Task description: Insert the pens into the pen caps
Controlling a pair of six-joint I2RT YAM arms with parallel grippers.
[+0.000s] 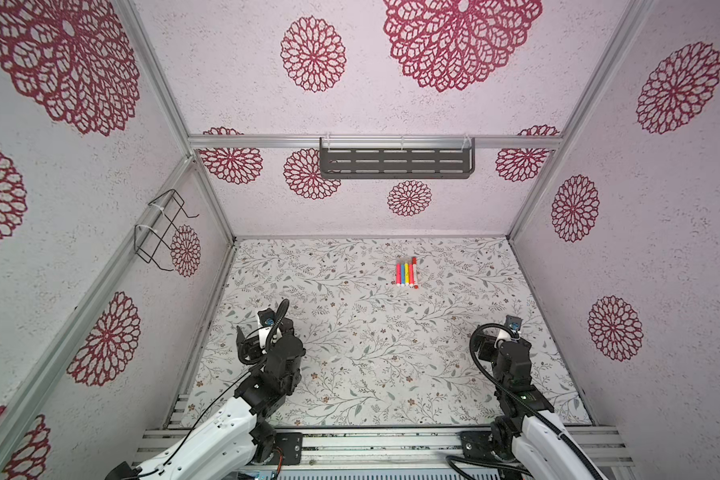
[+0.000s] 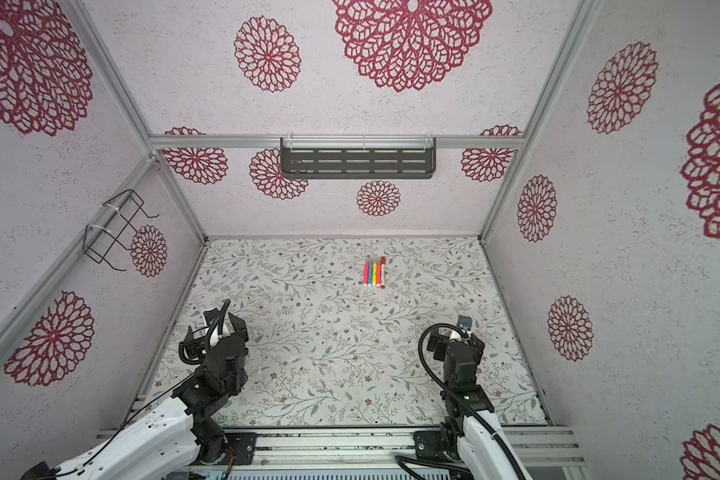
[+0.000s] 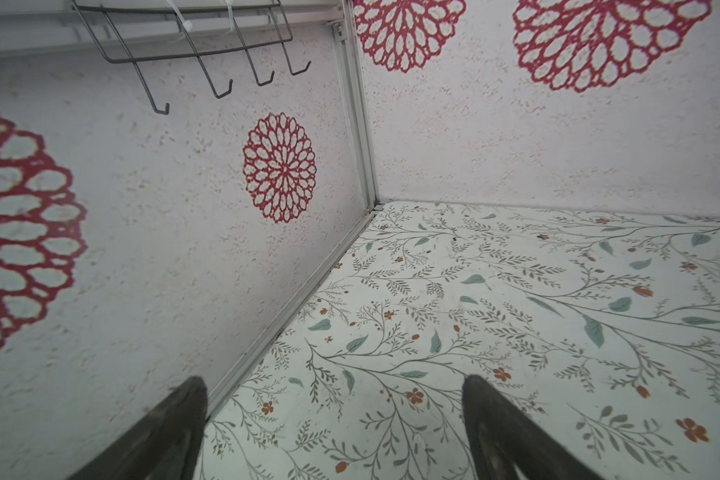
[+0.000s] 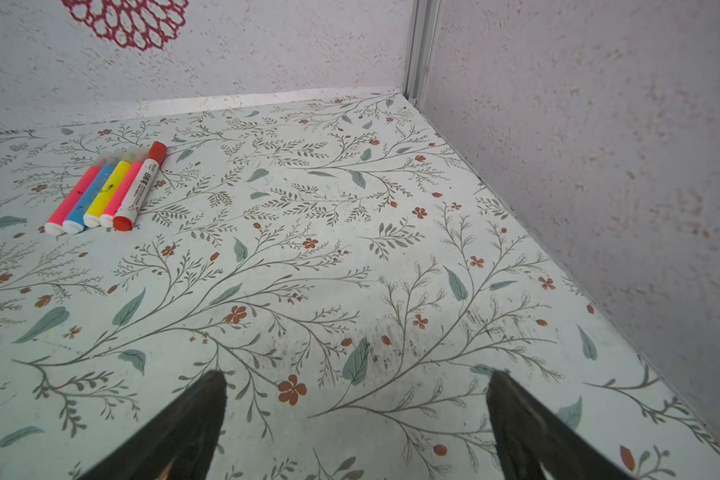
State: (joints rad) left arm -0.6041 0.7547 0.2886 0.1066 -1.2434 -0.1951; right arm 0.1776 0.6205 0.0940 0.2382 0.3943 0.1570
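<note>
Five pens [image 1: 407,272] flat on the table [image 1: 350,365], far side, right of centre in both top views; packed side by side, barrels touching, all pointing the same way; well apart from both arms. In the right wrist view: pink, blue, yellow, a second pink-orange one, then a white-labelled marker [image 4: 140,187] with red ends at the outside of the row. Pale translucent pen caps [image 4: 132,154] visible at the far ends of the four bright barrels; red cap [image 4: 157,149] on the marker; apparently seated already, no loose caps spotted on the table; judged done or close to it, seating depth too small to confirm.

Left gripper [image 3: 333,382] spread wide, nothing between the fingers, hovering at the near side by the left wall; no pens in its wrist view. Right gripper [image 4: 358,376] likewise spread wide and empty, near side, pens far ahead of it.

Handling guess: light, stiff plastic; smooth round barrels, likely to roll and slip under a pinch; no gap between neighbours for a finger, so outer marker first, pinched across mid-barrel; caps thin and tiny, probably easy to crush or pop away, best gripped gently around the tube.
</note>
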